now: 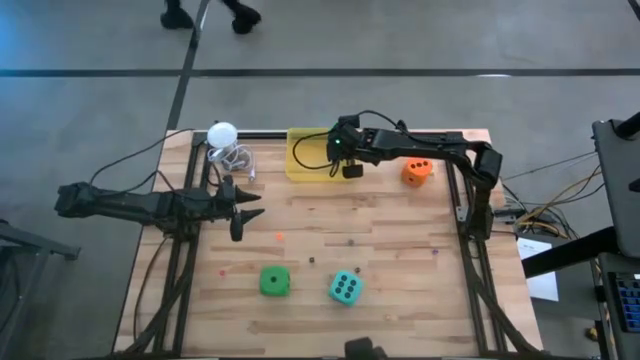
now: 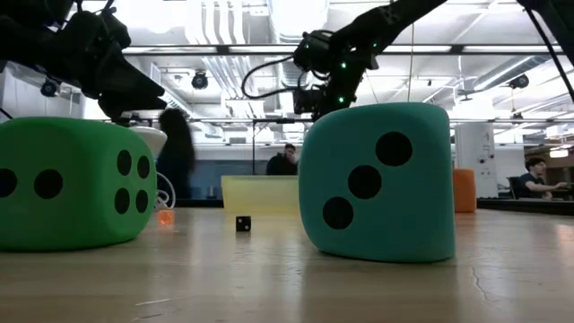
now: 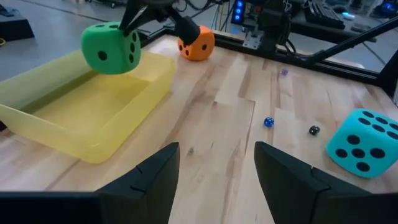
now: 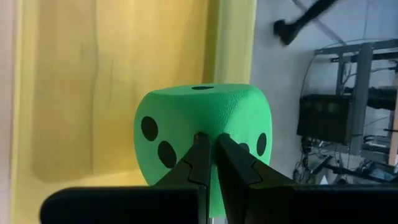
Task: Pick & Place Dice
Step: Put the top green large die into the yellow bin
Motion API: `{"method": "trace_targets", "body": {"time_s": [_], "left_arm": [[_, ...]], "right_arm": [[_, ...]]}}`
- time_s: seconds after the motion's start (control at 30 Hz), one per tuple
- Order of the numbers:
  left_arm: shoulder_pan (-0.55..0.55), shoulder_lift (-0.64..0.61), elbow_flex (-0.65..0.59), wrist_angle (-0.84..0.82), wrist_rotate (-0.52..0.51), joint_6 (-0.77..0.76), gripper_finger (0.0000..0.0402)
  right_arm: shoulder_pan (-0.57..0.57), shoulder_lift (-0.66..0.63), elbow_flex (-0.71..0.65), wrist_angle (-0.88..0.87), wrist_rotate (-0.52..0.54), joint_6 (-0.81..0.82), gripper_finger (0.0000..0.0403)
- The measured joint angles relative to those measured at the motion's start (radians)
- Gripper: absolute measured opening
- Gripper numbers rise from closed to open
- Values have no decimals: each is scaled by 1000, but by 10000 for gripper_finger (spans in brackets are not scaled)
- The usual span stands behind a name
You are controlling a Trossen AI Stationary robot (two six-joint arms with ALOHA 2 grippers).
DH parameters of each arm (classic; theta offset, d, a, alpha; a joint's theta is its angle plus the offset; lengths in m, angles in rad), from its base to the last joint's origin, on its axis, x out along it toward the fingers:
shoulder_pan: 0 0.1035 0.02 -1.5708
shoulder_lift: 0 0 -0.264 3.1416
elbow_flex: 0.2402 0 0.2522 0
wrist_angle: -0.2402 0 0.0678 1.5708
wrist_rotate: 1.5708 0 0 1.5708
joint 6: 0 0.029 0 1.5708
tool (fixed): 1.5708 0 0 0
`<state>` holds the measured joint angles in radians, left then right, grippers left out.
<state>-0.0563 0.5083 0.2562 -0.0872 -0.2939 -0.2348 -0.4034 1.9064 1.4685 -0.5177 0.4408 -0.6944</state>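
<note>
**Right wrist view: green die gripped over tray**

High view: right gripper (image 1: 345, 150) is seen over the yellow tray (image 1: 300, 158); left gripper (image 1: 245, 207) is held wide, empty.
Right wrist view: green die (image 4: 202, 134) is pinched between nearly closed fingers (image 4: 198, 163) above the tray.

right gripper (image 1: 349, 150) over yellow tray (image 1: 300, 165), orange die (image 1: 417, 171)

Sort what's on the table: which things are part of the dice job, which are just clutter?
Job:
- green die, pinched in the right claw above the yellow tray
- second green die
- teal die
- orange die

Clutter:
- white ball
- tiny dice scattered on the wood
- left claw, open, idle
</note>
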Motion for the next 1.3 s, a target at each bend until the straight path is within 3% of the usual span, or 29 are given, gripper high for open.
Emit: {"method": "trace_targets", "body": {"time_s": [0.3, 0.53, 1.3], "left_arm": [[0, 0, 0, -2, 0, 0, 212], [0, 0, 0, -31, 0, -4, 212], [2, 0, 1, -39, 0, -1, 212]], "right_arm": [[-16, 62, -1, 44, 12, 4, 11], [-15, 107, -2, 53, 82, -12, 11], [-16, 104, -9, 38, 26, 114, 21]]}}
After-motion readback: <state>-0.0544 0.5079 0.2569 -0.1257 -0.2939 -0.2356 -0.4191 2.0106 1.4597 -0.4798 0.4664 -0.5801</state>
